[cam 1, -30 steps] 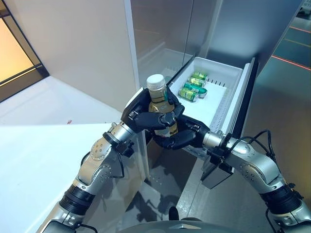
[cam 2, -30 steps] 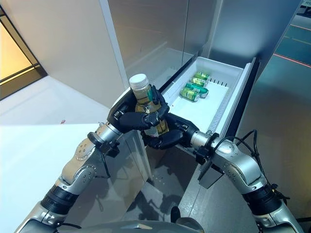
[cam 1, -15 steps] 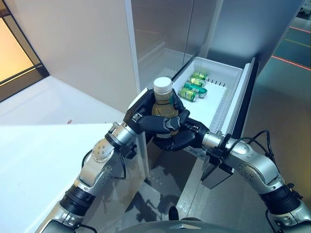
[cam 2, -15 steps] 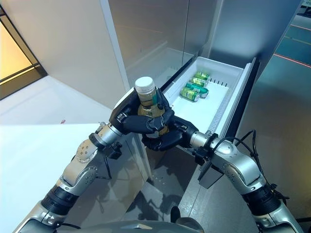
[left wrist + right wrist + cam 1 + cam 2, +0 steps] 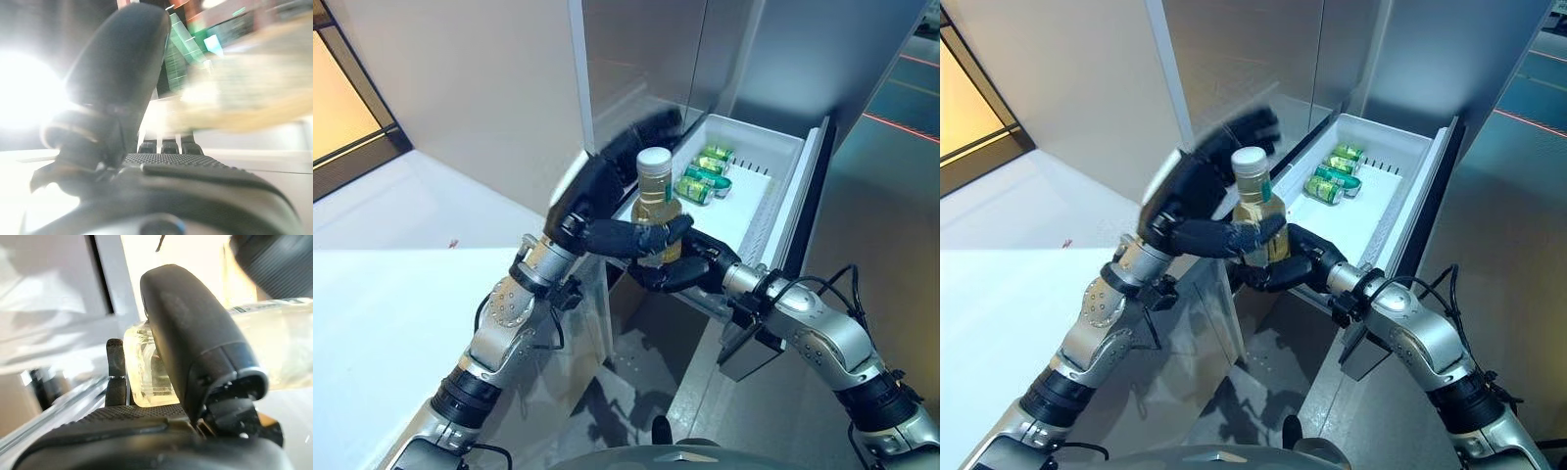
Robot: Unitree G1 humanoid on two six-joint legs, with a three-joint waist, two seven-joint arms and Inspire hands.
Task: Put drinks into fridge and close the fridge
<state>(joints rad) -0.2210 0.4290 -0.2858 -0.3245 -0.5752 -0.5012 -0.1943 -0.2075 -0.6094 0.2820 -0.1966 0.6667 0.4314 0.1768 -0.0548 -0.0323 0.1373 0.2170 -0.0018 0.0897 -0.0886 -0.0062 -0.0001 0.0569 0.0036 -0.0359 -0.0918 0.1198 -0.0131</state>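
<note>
A bottle (image 5: 656, 204) with a white cap and yellowish drink stands upright in front of the open white fridge drawer (image 5: 759, 211). My right hand (image 5: 690, 274) is shut on its lower part from below; in the right wrist view its thumb (image 5: 190, 333) lies across the bottle (image 5: 146, 374). My left hand (image 5: 592, 191) is beside the bottle with its fingers spread up and back, and its thumb (image 5: 631, 235) still lies across the front of the bottle. Green cans (image 5: 702, 176) lie at the drawer's far end.
The fridge's grey upper doors (image 5: 636, 69) rise right behind the hands. A white counter (image 5: 401, 294) lies at the left. The drawer's dark front panel (image 5: 808, 196) stands at its right side, with grey floor (image 5: 881, 235) beyond.
My left hand's fingers have come off the bottle and swung up and back. The bottle has moved slightly right, toward the drawer, held by my right hand.
</note>
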